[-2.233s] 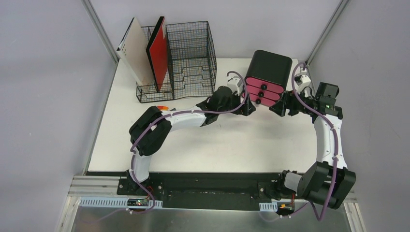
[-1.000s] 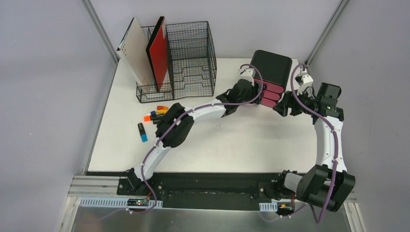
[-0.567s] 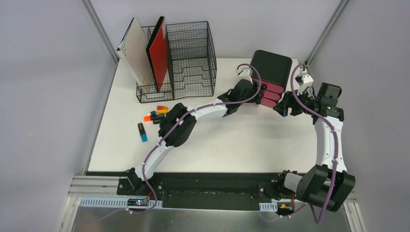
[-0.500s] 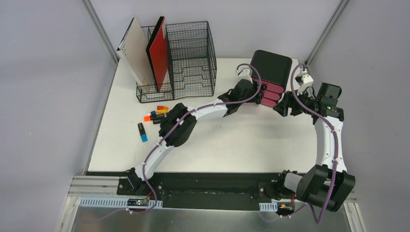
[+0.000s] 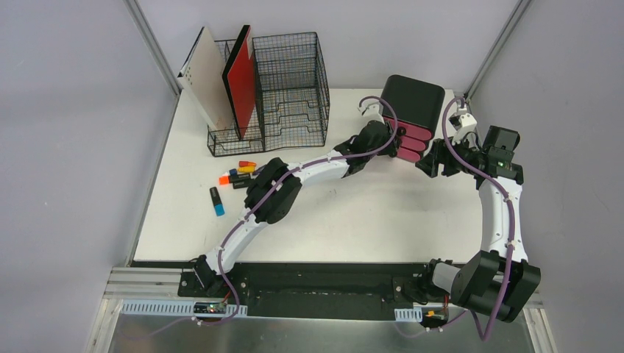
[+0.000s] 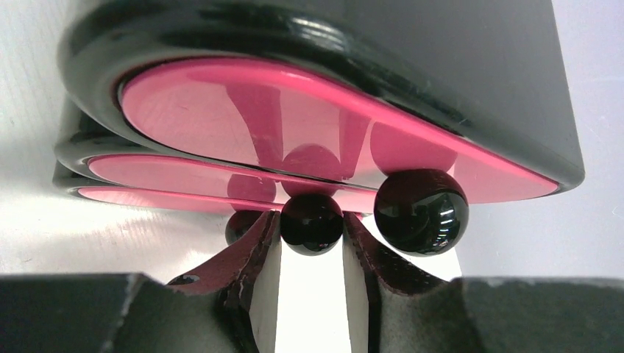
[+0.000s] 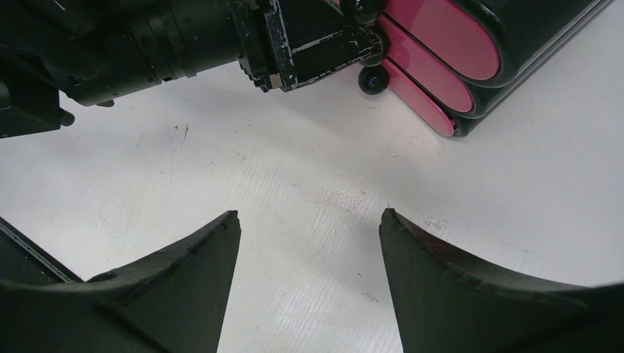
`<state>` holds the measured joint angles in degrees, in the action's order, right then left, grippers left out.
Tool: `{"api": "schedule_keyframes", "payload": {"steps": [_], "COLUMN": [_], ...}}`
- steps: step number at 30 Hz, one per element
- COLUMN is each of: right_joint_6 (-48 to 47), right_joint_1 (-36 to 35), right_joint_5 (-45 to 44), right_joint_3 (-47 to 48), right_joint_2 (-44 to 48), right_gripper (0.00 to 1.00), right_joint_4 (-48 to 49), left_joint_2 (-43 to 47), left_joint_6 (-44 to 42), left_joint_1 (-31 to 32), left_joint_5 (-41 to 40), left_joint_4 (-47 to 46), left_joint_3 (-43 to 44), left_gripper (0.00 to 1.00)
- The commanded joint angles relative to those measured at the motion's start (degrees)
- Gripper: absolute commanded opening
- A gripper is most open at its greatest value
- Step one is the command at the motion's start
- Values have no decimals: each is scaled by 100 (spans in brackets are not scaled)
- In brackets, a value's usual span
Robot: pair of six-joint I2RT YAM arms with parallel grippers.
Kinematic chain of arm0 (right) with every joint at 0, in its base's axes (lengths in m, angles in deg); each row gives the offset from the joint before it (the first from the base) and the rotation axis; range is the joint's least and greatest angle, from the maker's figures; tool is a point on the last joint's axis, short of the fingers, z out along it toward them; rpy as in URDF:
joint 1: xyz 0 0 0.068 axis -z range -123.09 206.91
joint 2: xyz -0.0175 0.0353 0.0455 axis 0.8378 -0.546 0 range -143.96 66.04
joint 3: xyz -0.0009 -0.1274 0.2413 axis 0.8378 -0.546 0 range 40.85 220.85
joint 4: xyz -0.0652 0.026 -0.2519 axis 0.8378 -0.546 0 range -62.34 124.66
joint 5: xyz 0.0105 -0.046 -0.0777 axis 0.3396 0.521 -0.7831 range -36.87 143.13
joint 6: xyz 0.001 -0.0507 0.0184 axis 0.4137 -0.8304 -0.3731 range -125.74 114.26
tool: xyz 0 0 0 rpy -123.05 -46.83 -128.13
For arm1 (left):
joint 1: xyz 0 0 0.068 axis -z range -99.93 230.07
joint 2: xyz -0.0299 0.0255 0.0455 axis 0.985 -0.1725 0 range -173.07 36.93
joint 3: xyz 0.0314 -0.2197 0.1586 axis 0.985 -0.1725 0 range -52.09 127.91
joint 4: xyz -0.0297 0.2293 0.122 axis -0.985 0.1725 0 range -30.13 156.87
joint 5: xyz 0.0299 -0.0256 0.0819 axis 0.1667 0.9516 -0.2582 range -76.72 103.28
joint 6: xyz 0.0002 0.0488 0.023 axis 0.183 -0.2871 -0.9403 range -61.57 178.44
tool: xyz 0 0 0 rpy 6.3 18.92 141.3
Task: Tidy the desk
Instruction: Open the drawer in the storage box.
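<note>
1. Top view: the desk, a white top, fills the frame from the arm bases to the back wall. Everything stands on it.
2. Back left, a wire organizer holds a red board and a pale board, both upright. This shows in the top view only.
3. Just in front of the organizer lies a cluster of markers. A lone marker with a blue end lies apart, nearer the arms. Neither wrist view shows them.
4. Back right stands the drawer box, black with three pink fronts.
5. The left gripper is at the box front; the top view hides its fingers.
6. Left wrist view settles it: the left gripper is narrowed onto the middle knob, with a finger against each side. A larger knob sits to the right, a smaller one lower left.
7. The right gripper is just right of the box.
8. Right wrist view: the right gripper is spread wide and holds nothing, over bare desk, with the box corner at upper right.
</note>
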<state>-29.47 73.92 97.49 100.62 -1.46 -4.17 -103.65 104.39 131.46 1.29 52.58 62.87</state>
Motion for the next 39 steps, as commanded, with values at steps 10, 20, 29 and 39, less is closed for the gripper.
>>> {"api": "schedule_keyframes", "payload": {"steps": [10,20,29,39], "right_joint_6": [-114,-132,-158,-315], "right_joint_1": [39,73,129,144], "right_joint_5": [190,213,274,378], "right_joint_3": [7,-9,-27,8], "right_joint_2": [124,93,71,97], "right_gripper": [72,72,72,72], "right_joint_4": [182,183,175,35], "left_joint_2": [1332,2222,2378,3678], "left_joint_6": [-112,-304,-848,-2428], "left_joint_1": [71,227,220,217], "left_joint_5": [-208,-101,386,1190], "left_joint_4": [-836,-1461,-1328,-1465], "left_joint_3": [-1948,-3591,-3534,-4781], "left_gripper": [4,22,72,85]}}
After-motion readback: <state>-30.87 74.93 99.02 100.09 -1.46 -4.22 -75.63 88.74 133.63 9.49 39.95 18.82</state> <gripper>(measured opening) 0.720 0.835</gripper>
